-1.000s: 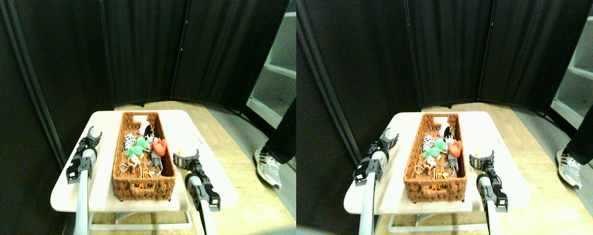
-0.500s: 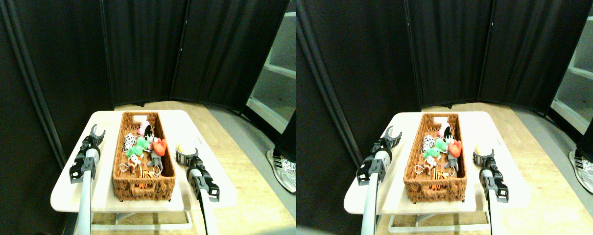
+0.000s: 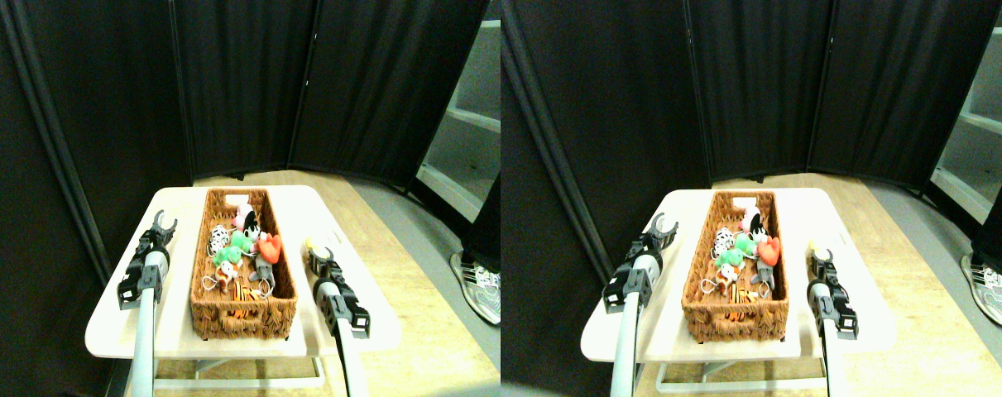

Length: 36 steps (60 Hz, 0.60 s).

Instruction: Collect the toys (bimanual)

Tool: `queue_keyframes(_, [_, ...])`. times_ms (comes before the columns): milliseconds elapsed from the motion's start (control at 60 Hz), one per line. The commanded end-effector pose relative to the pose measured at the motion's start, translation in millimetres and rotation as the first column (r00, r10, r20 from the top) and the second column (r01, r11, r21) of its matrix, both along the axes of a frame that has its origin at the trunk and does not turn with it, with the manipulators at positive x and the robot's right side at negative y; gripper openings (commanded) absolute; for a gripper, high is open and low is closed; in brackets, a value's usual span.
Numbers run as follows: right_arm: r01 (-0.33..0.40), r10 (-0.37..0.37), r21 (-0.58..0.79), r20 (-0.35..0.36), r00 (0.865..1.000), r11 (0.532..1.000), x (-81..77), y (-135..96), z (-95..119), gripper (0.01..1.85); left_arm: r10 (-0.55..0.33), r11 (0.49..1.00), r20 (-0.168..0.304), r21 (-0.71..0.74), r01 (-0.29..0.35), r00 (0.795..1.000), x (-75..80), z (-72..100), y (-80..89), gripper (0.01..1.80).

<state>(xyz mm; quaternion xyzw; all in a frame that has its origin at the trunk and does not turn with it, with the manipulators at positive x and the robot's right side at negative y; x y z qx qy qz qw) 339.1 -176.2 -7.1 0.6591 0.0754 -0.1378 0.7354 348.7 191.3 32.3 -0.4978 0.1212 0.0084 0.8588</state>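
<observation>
**Most toys in the basket, one yellow toy out on the table by the right gripper**

Stereo pair view: A pale table (image 3: 120,327) stands before black folding screens (image 3: 244,83). On it, lengthwise, lies a long brown woven basket (image 3: 240,310). Inside the basket the toys lie in a heap: a pink toy (image 3: 242,217) and a black-and-white toy (image 3: 251,223) at the 12 o'clock end, a spotted toy (image 3: 218,240) toward 9 o'clock, a green toy (image 3: 234,246) in the middle, a red heart (image 3: 270,247) at 3 o'clock against the right wall, a grey toy (image 3: 261,269) just below the heart, and an orange-striped toy (image 3: 240,294) at the 6 o'clock end. White cords trail among them.

A yellow toy (image 3: 309,246) lies on the bare table, at 3 o'clock from the basket and well clear of its wall.

The right gripper (image 3: 319,258) sits just at 6 o'clock of the yellow toy, its tips close beside or touching it; whether the jaws are apart or closed on it cannot be told at this size.

The left gripper (image 3: 162,222) hangs over the table at 9 o'clock from the basket, jaws spread in a clear fork, holding nothing.

At 3 o'clock of the frame, on the floor, stands a person's dark trouser leg (image 3: 486,236) and a striped shoe (image 3: 476,285). White shelves (image 3: 467,116) show behind the screens.
</observation>
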Motion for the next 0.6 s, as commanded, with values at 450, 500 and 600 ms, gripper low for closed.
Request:
queue_keyframes(450, [-0.298,0.336,-0.185,0.232,0.913,0.936,16.9,58.4,111.5,0.04,0.049,0.999,0.071,-0.002,-0.049,0.996,-9.4,-0.5,13.1,0.21])
queue_keyframes(500, [-0.317,0.361,-0.206,0.237,0.902,0.926,17.4,66.4,117.5,0.05,0.041,0.999,0.08,-0.002,-0.041,0.996,-10.5,-0.4,13.7,0.2])
queue_keyframes(600, [-0.337,0.379,-0.202,0.228,0.897,0.92,19.1,78.6,122.0,0.05,0.053,0.999,0.087,0.002,-0.054,0.995,-14.2,1.0,14.7,0.2])
